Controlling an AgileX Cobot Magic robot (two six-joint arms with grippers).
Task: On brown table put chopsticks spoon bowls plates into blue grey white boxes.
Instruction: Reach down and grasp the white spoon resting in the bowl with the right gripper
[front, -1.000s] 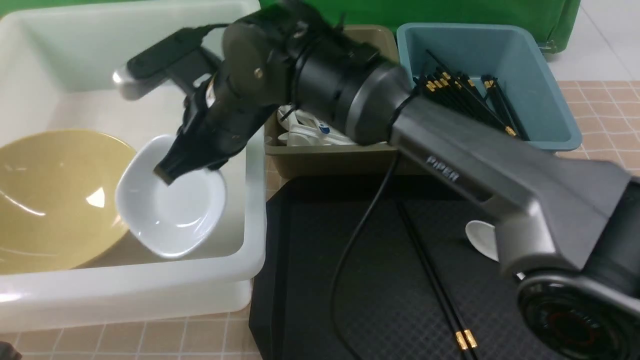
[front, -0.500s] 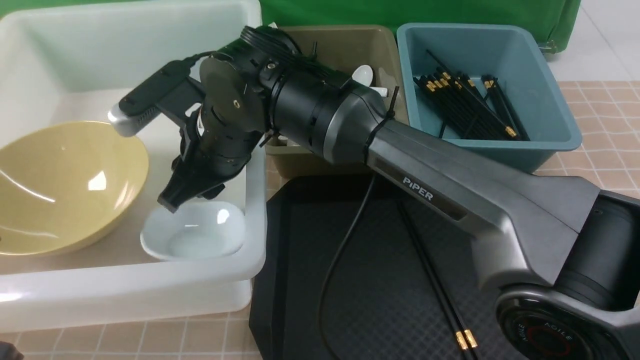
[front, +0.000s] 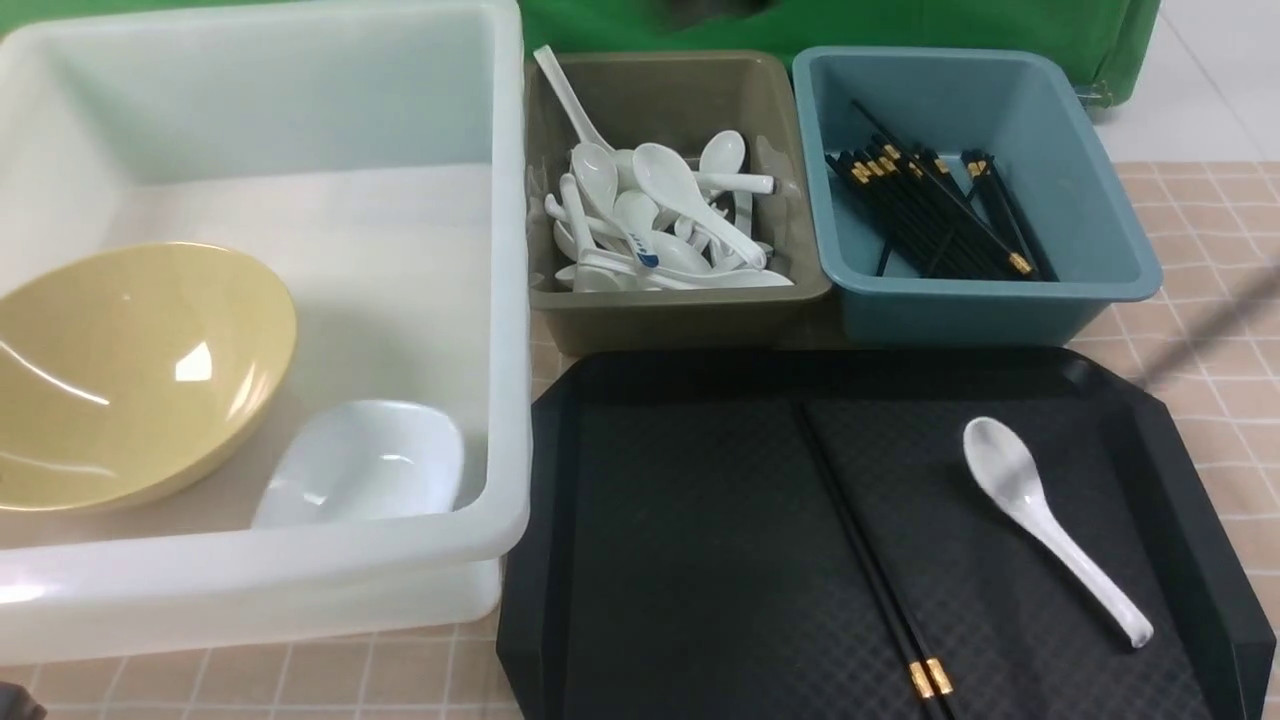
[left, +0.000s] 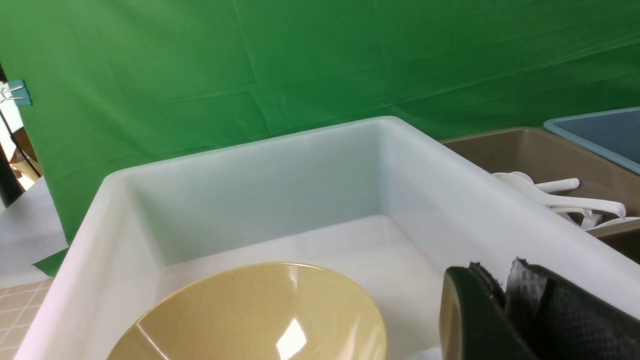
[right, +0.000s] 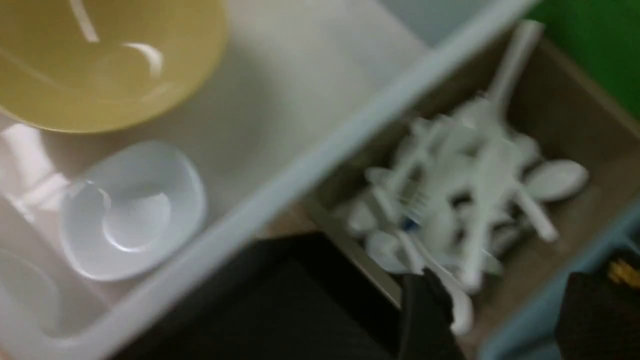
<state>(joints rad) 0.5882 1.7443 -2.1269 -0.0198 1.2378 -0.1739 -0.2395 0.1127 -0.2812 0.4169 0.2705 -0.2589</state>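
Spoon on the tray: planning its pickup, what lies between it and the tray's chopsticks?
Only bare black tray between spoon and chopsticks, seen in the front view.

1. Left: the tub (front: 508, 300) holds the wide bowl (front: 130, 370), with the small bowl (front: 360, 465) right of it.
2. The spoon bin (front: 680, 315) sits between the tub and the chopstick bin (front: 960, 315).
3. The tray (front: 700, 560), before both bins, carries chopsticks (front: 868, 555) left of a spoon (front: 1010, 480).
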